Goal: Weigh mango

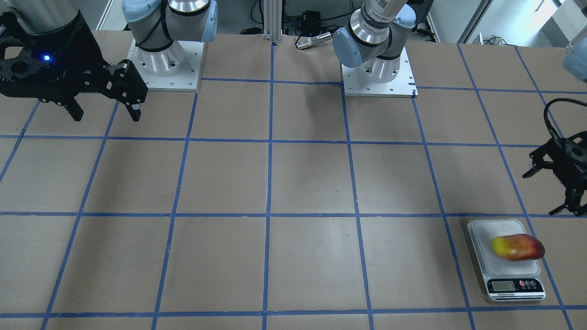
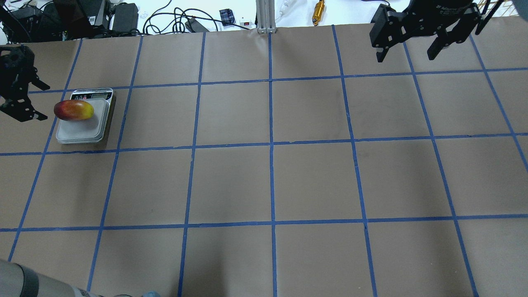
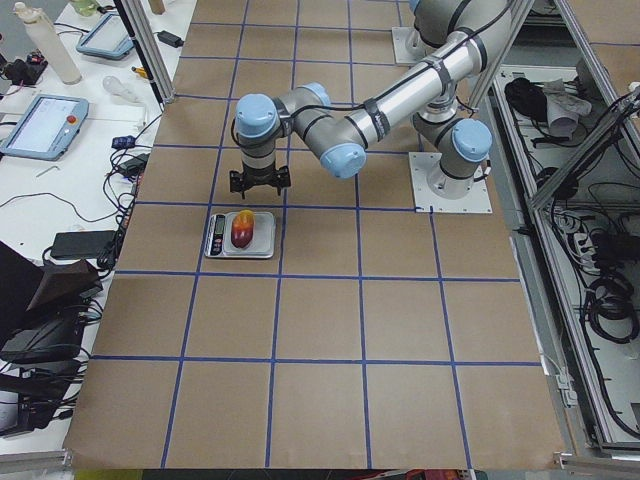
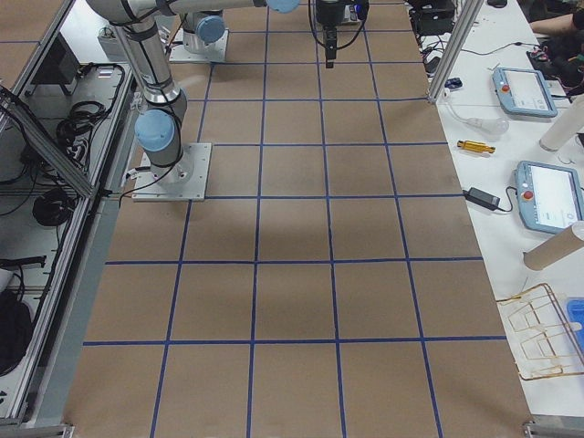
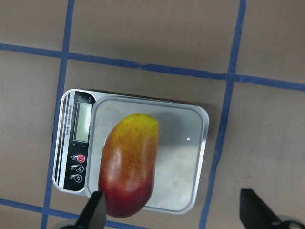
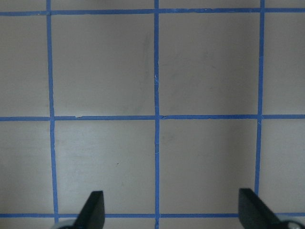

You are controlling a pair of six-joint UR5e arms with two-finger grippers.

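Observation:
The mango point(image 1: 518, 247), yellow at one end and red at the other, lies on its side on the grey platform of a small kitchen scale point(image 1: 484, 256). It also shows in the overhead view point(image 2: 74, 110) and the left wrist view point(image 5: 127, 164). My left gripper point(image 2: 40, 103) is open and empty; it hangs above the table just beside the scale point(image 2: 82, 131), apart from the mango. My right gripper point(image 2: 405, 57) is open and empty, held high over the far right of the table. The right wrist view shows only bare table between its fingertips point(image 6: 95, 207).
The table is brown paper marked into squares by blue tape. The two arm bases point(image 1: 378, 73) stand on the robot's edge. Cables, power bricks and tablets point(image 3: 40, 120) lie beyond the far edge. The scale's display point(image 5: 84, 121) faces the operators' side.

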